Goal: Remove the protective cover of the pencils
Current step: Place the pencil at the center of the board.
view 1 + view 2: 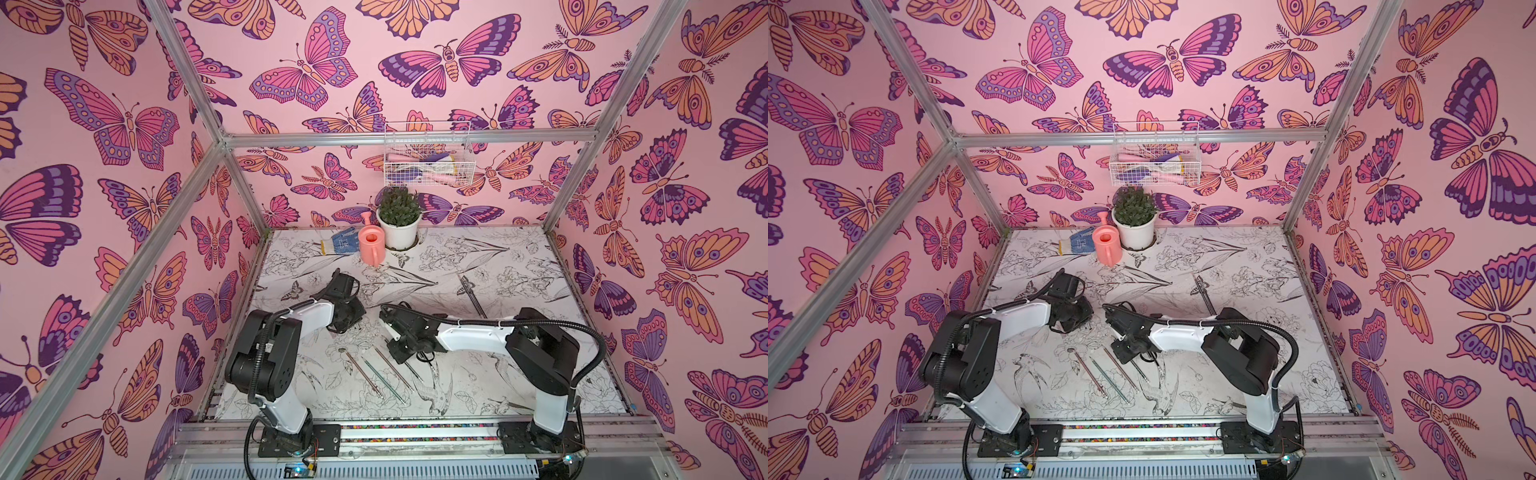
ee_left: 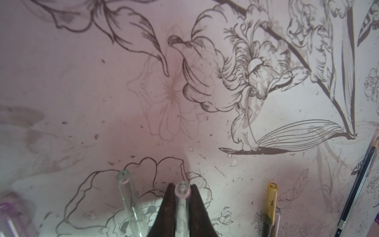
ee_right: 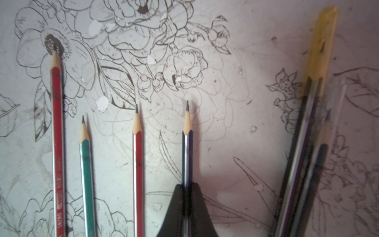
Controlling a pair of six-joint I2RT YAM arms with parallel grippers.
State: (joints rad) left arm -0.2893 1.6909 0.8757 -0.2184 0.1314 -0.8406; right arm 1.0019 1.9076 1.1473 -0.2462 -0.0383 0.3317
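Observation:
In the left wrist view my left gripper [image 2: 182, 185] is shut on a clear, faintly pink protective cover [image 2: 182, 191], an empty tube. A second empty clear cover [image 2: 125, 188] lies beside it. A yellow cover [image 2: 271, 195] still sits on a pencil tip. In the right wrist view my right gripper [image 3: 187, 185] is shut on a dark blue pencil [image 3: 187, 143] whose point is bare. Two red pencils [image 3: 56, 123] [image 3: 137, 164] and a green one [image 3: 86, 164] lie bare beside it. The yellow-capped pencil [image 3: 320, 51] lies further off. In both top views the grippers [image 1: 337, 328] [image 1: 397, 351] hang low over the table.
At the back of the table stand a pink watering can [image 1: 371, 245], a potted plant [image 1: 400, 220] and a blue glove [image 1: 343, 241]. A wire basket [image 1: 428, 160] hangs on the back wall. A black pencil [image 2: 359, 190] lies at the edge of the left wrist view.

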